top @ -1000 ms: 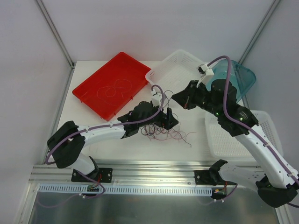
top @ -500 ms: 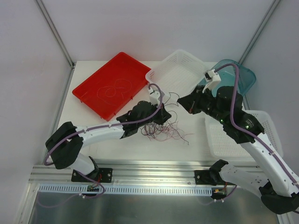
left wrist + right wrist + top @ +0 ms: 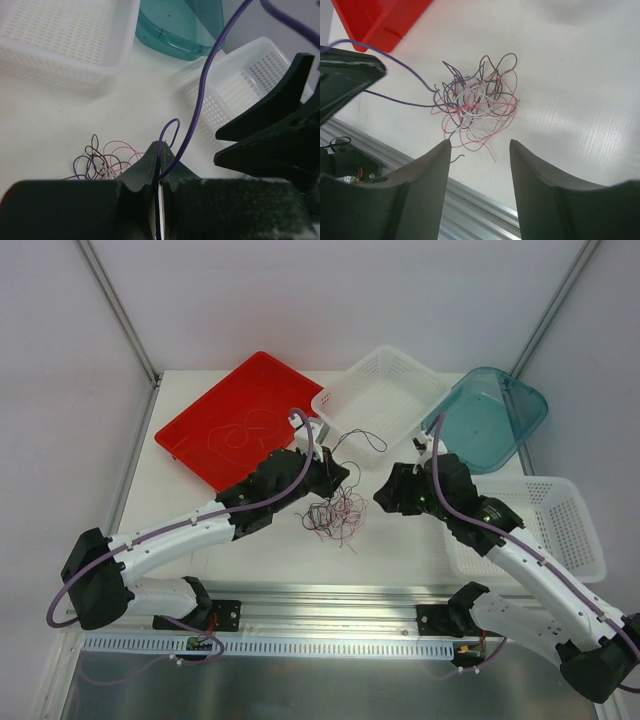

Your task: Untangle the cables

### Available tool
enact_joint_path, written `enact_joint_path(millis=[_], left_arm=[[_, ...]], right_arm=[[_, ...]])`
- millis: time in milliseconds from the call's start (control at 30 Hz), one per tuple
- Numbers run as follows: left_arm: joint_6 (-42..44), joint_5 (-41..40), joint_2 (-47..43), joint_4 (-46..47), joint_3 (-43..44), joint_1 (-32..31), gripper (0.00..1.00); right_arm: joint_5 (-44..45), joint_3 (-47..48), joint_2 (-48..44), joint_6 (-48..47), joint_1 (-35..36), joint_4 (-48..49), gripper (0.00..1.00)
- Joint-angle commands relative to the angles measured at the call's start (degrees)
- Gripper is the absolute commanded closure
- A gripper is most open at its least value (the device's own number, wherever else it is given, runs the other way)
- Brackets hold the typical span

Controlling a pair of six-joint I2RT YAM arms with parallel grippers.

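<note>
The cables [image 3: 336, 512] lie tangled on the white table between the two grippers, with pink, purple, dark and whitish strands; the tangle [image 3: 477, 107] sits just beyond the right fingertips. My left gripper [image 3: 337, 477] is shut on a thin purple cable [image 3: 161, 150], which loops above the jaws and runs on to the heap [image 3: 105, 160]. A dark loop [image 3: 362, 438] rises behind that gripper. My right gripper [image 3: 479, 145] is open and holds nothing, hovering over the table near the heap's right side [image 3: 386, 496]. Its dark fingers [image 3: 270, 135] show in the left wrist view.
A red tray [image 3: 200, 435] at the back left holds a pale looped cable [image 3: 245, 430]. A white basket [image 3: 400, 375] and a teal tub [image 3: 520, 400] stand at the back. Another white basket [image 3: 575, 540] is on the right. The metal rail [image 3: 330, 600] runs along the near edge.
The left gripper shut on a purple cable and drew back to the left. The right gripper opened and came down beside the tangle, which has bunched up.
</note>
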Motion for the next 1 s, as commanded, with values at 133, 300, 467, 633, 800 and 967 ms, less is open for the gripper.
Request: enact_joint_path(millis=[133,300,467,633,800,967], left_arm=[[0.52,-1.52,-2.97,-2.55,2.06,0.5,1.0],[0.96,-2.13,-4.28,-3.52,2.33,0.5,1.0],[2.1,-3.36,-5.17,-4.31,3.11,0.59,1.0],[4.47,-4.06,-6.13,-5.8,5.4,2.17,1.0],[7.72,-4.42,-7.8,-7.64,9.88,5.68,1.0],[11.32,-4.15,-9.21,-10.02,15.94,10.77,1.0]], right_arm=[[-3.1,-7.27,5.44,7.49,0.46,18.48,0.48],[-2.58,-12.45,10.7,15.22,0.54,30.15,0.48],[-0.2,-15.09,16.68,18.39,2.48,35.01,0.49],[-0.9,-18.34,22.39,20.59,4.67,38.45,0.64],[-0.11,-23.26,23.37,21.38,5.12,38.63,0.83],[1.55,-25.81,23.72,21.47,5.12,35.64,0.98]])
